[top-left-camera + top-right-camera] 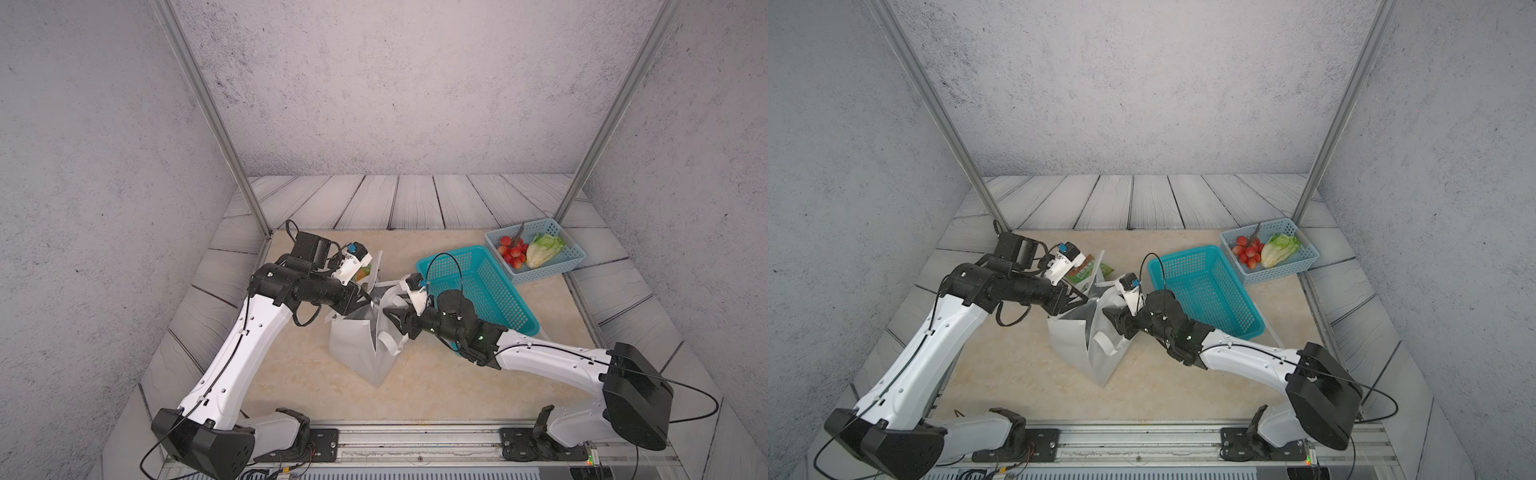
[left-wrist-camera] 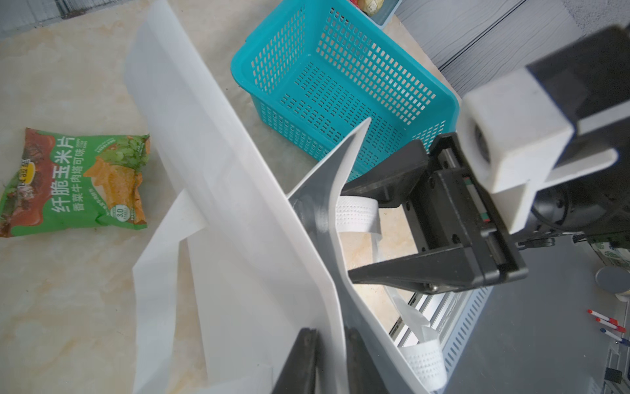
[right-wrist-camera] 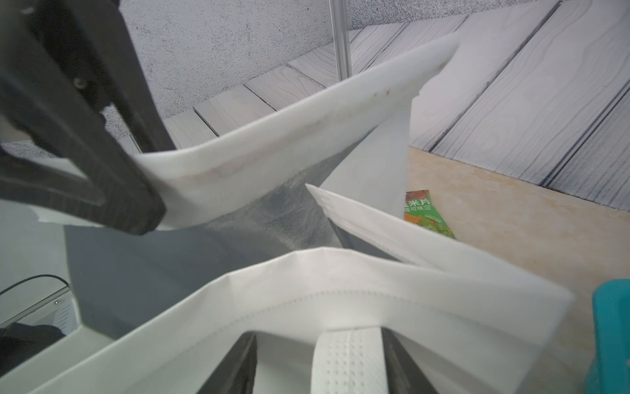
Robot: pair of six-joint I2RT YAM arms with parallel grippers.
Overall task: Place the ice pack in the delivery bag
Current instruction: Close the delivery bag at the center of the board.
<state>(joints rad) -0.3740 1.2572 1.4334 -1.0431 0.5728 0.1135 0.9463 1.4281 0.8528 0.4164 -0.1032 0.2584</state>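
The delivery bag (image 1: 361, 349) (image 1: 1075, 349) stands open mid-table, white outside with silver foil lining (image 3: 272, 218). My left gripper (image 1: 368, 301) (image 1: 1084, 299) (image 2: 329, 336) is part open around the bag's left rim (image 2: 238, 204), one finger outside and one inside the wall. My right gripper (image 1: 388, 313) (image 1: 1106, 311) (image 3: 318, 337) (image 2: 347, 228) stands open against the right wall from outside. A white loop handle (image 3: 347, 361) (image 2: 358, 211) lies between its fingers. The ice pack is out of view in every frame.
A green snack packet (image 2: 78, 180) (image 1: 1090, 270) (image 3: 426, 218) lies on the table behind the bag. A teal mesh basket (image 1: 451, 251) (image 1: 1183, 251) (image 2: 341, 85) sits right of the bag. Further back right, a pale blue basket (image 1: 540, 272) (image 1: 1275, 270) holds tomatoes (image 1: 513, 249) and lettuce (image 1: 544, 249).
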